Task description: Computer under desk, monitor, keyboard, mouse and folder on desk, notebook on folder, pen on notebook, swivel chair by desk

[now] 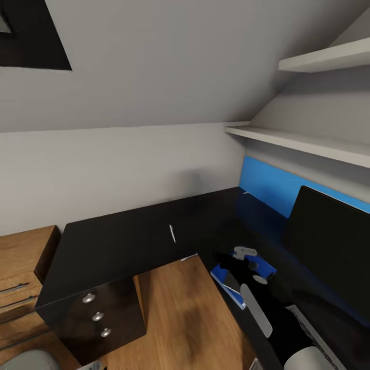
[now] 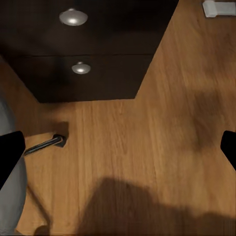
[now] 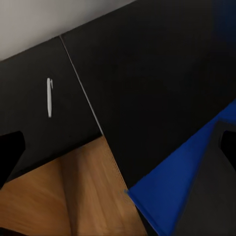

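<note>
desk: we see a glossy black l-shaped top along the wall, with 3 round silver knobs on its black drawers.
pen: a thin white stick lying alone on the desk, well apart from the folder.
folder: bright blue, flat on the desk near the inner corner, partly under our right gripper.
right fingers: we can tell they are apart.
monitor: black screen standing on the desk, beside the folder.
left gripper: fingers apart, over wood floor by the drawers.

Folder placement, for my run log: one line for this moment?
right gripper: over folder | folder: on desk | pen: on desk, apart | monitor: on desk
</note>
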Available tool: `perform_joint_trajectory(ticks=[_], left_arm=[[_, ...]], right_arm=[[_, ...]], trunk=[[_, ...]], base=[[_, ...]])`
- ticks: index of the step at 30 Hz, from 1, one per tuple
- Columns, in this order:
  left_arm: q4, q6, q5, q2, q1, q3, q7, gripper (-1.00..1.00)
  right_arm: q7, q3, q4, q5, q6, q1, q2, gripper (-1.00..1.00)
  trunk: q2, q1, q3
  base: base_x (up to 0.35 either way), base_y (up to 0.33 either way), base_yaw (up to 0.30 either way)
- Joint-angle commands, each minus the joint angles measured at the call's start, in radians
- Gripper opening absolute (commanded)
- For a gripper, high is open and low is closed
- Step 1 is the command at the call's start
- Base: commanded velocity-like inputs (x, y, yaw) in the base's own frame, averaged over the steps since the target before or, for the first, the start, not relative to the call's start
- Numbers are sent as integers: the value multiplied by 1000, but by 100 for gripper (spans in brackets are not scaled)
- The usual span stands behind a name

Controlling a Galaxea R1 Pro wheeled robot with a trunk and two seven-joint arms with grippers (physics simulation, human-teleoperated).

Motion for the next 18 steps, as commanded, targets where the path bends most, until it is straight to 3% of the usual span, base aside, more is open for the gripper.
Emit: perform_joint_trajectory(ticks=[1,10,18], left_arm=[[3,8,5,-2,0,4,-7,100],[64,-18,2,-1,0,-1,-8,100],[76,-53,1,-1,0,-3,-11,100]], right_arm=[[-10,4,-1,-8,-1,0,-1,100],[-10,4,2,3,-14,3,-5,100],[-7,5,1,61,-14,4,-7,100]], trunk=[[-1,0,-1],[-1,0,-2],[-1,0,-6]], base=[[0,0,240],[14,-2,262],[222,-107,258]])
